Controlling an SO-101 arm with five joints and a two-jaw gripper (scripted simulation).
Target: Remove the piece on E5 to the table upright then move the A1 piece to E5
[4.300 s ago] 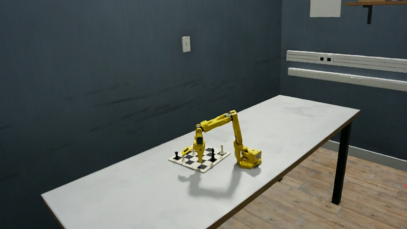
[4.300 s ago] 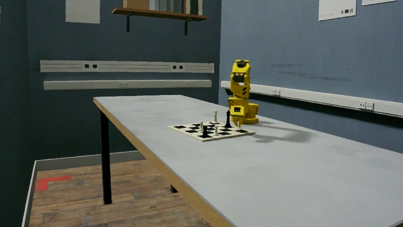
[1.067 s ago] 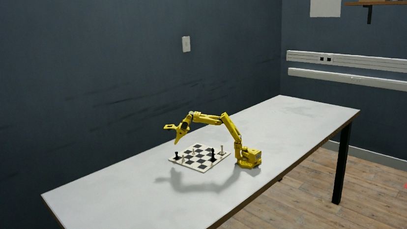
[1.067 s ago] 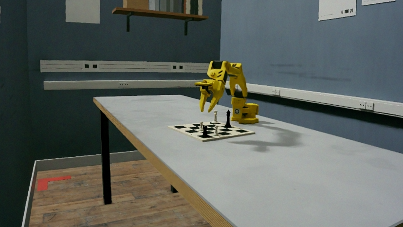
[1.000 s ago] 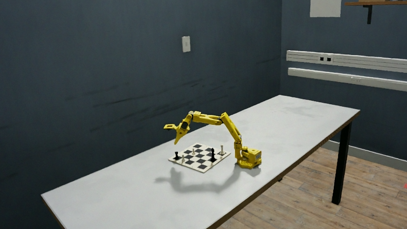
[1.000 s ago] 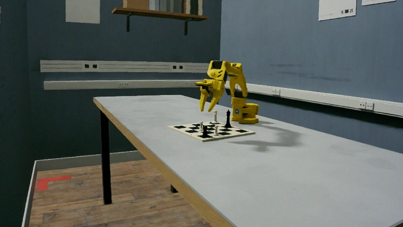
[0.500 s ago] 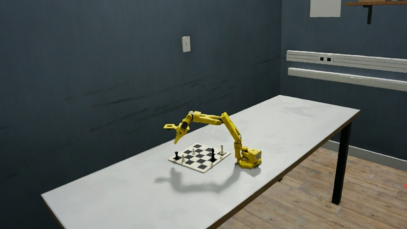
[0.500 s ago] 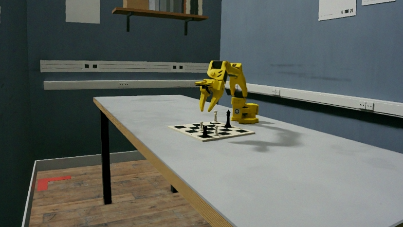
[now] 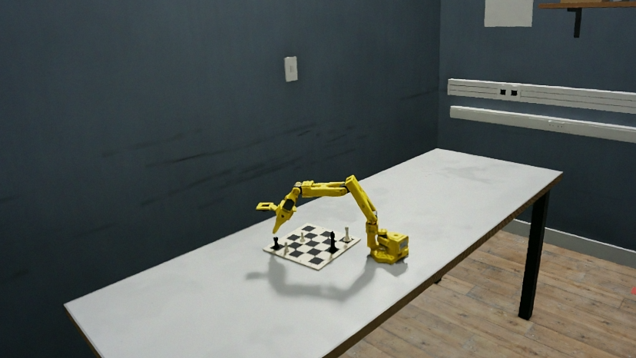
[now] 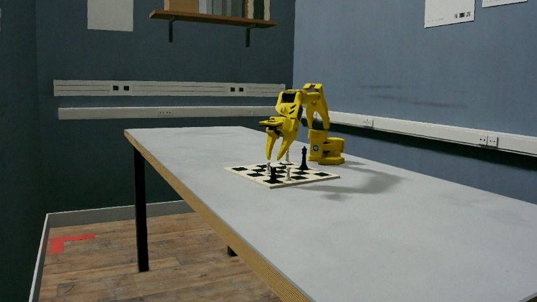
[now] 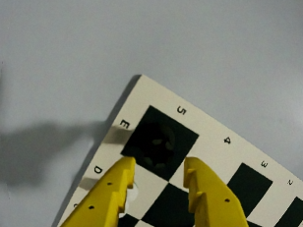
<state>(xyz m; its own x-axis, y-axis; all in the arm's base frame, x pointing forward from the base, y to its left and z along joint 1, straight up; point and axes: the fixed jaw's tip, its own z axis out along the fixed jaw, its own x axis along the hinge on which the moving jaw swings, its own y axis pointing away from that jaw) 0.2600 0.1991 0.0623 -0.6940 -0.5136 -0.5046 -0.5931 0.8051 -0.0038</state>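
Observation:
A small chessboard [image 9: 311,246] lies on the grey table in front of the arm's base. A short black piece [image 9: 276,243] stands upright on the corner square E5; it also shows in the exterior view [image 10: 273,175], and from above as a dark shape in the wrist view [image 11: 156,144]. A tall white piece [image 9: 346,234] stands on the opposite corner, A1. My gripper [image 9: 276,229] hangs point-down a little above the E5 piece, also seen in the exterior view [image 10: 273,157] and in the wrist view [image 11: 159,164]. Its fingers stand slightly apart with nothing between them.
A tall black piece [image 9: 332,242] and small white pieces [image 9: 303,237] [image 9: 285,249] stand on other squares. The arm's base [image 9: 389,246] sits to the right of the board. The table's far edge runs close behind the board's E5 corner.

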